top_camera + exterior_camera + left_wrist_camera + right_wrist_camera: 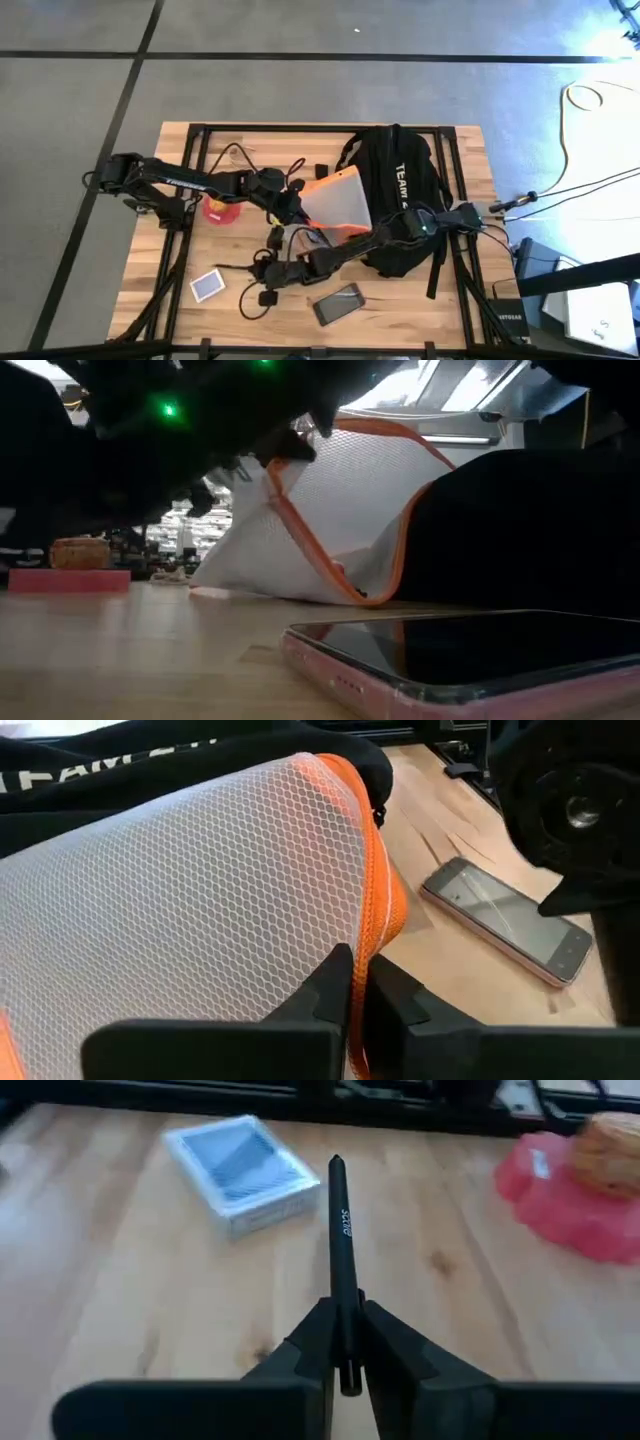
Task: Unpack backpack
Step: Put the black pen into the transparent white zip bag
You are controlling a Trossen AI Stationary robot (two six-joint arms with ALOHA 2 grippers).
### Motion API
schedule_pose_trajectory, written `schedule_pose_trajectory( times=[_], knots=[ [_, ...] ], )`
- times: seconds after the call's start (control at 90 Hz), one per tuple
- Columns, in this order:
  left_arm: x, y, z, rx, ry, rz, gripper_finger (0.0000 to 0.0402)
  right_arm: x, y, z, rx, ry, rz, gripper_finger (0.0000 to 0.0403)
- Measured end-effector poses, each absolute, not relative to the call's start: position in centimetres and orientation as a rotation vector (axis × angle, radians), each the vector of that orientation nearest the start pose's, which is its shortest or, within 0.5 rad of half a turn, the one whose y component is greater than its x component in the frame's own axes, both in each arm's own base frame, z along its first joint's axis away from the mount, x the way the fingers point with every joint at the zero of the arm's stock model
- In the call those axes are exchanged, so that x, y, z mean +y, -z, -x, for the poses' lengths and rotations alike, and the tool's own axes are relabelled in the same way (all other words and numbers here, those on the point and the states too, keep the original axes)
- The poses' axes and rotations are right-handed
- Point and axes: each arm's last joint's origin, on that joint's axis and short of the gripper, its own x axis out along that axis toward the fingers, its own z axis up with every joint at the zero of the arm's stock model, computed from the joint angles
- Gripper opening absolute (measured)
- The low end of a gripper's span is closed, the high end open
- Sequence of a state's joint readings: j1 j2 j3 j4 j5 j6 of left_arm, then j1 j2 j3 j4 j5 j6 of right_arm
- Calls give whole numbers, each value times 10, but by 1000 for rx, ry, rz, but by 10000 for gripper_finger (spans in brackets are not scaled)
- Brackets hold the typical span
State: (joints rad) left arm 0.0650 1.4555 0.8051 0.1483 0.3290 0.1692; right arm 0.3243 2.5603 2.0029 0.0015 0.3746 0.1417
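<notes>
Evidently both arms are unloading: the left gripper (358,988) is clamped on the orange hem of a white mesh pouch (335,197), holding it beside the backpack (400,195) by the table's right edge, while the right gripper (345,1342) pinches a black pen (342,1260) over the front, ready to set down.
</notes>
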Motion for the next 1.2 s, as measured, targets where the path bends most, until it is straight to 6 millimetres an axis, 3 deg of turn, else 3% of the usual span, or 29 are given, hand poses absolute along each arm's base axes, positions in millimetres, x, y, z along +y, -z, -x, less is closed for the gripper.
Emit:
schedule_pose_trajectory(
  times=[0.211,0.322,0.567,0.711,0.878,1.044,1.2],
  knots=[
    [10,-219,-304,476,301,-70,0,169,-114,-531,575,115,56,7],
    [10,-219,-304,477,303,-79,0,173,-113,-528,617,42,22,10],
    [10,-218,-304,482,299,-63,0,192,-147,-505,701,106,-9,14],
    [10,-219,-304,480,298,-60,0,211,-173,-472,801,240,-84,14],
    [10,-219,-304,477,298,-61,0,248,-204,-429,795,343,-107,14],
    [10,-219,-304,477,298,-61,0,279,-235,-366,854,438,-184,14],
    [10,-219,-304,474,300,-71,0,292,-252,-313,809,622,-224,14]
  ],
)
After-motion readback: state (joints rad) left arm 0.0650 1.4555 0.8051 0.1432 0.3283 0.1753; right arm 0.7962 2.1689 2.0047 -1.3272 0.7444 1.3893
